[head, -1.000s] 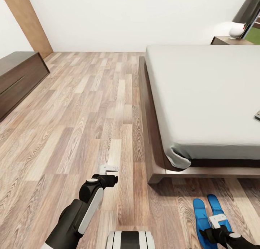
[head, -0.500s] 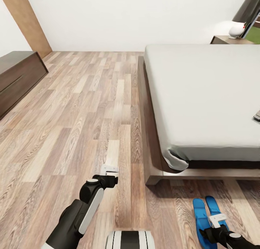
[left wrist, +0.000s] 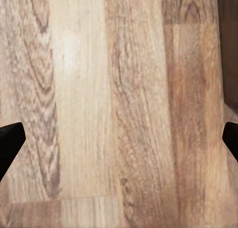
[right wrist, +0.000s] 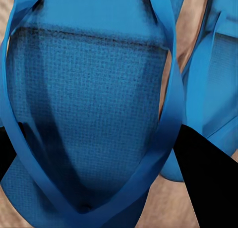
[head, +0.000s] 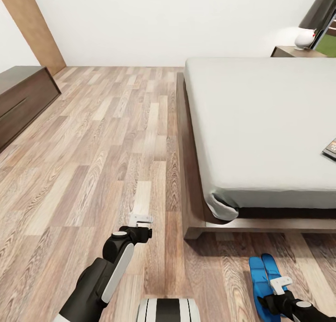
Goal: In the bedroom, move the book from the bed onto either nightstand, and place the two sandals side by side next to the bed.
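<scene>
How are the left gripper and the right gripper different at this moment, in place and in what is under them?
The left gripper hangs over bare wood floor, away from the bed; the right gripper is right over the blue sandals near the bed's foot. The left wrist view has only planks between wide-apart fingers; the right wrist view has a sandal between its fingers. Both point downward.

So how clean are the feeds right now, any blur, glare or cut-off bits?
Head view: sharp, evenly lit, soft shadow under the bed; the book is cropped by the frame edge. Right wrist view: sandals very close, slightly soft. Left wrist view: floor grain soft, pale sheen, no harsh glare.
</scene>
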You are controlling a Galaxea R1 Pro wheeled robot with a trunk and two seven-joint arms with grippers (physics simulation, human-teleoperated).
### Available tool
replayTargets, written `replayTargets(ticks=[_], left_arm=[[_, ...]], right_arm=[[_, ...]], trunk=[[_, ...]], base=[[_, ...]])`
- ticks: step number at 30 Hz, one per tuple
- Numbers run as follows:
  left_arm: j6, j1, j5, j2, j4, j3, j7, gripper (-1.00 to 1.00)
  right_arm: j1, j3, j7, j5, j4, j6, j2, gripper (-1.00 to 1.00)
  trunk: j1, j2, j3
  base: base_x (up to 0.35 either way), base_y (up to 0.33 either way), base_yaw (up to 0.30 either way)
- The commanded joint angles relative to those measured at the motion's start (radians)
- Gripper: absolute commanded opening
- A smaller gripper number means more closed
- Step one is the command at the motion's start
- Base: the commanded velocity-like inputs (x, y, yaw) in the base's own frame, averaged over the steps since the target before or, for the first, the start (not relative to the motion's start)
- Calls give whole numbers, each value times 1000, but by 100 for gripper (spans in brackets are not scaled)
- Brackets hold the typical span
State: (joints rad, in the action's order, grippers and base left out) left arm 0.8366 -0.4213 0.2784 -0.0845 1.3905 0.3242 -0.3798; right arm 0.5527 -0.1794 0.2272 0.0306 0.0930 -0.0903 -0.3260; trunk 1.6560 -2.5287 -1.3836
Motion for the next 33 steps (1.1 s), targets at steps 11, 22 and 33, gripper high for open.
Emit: replayTargets(ticks=[11,22,33], left_arm=[[3,-1,11,0,1,1,-10,100],[0,-1,13,2,1,1,-10,100],[-5,73,11,9,154,2,-7,100]], right_arm=[[0,0,4,6,5,-62,0,-100],[0,-2,5,7,7,-121,-2,-100],[0,3,4,11,8,-170,-5,-100]], trunk=[[1,-1,-12],[6,-4,-55],[9,-5,-82]], base=[[0,0,0],[0,0,0],[0,0,0]])
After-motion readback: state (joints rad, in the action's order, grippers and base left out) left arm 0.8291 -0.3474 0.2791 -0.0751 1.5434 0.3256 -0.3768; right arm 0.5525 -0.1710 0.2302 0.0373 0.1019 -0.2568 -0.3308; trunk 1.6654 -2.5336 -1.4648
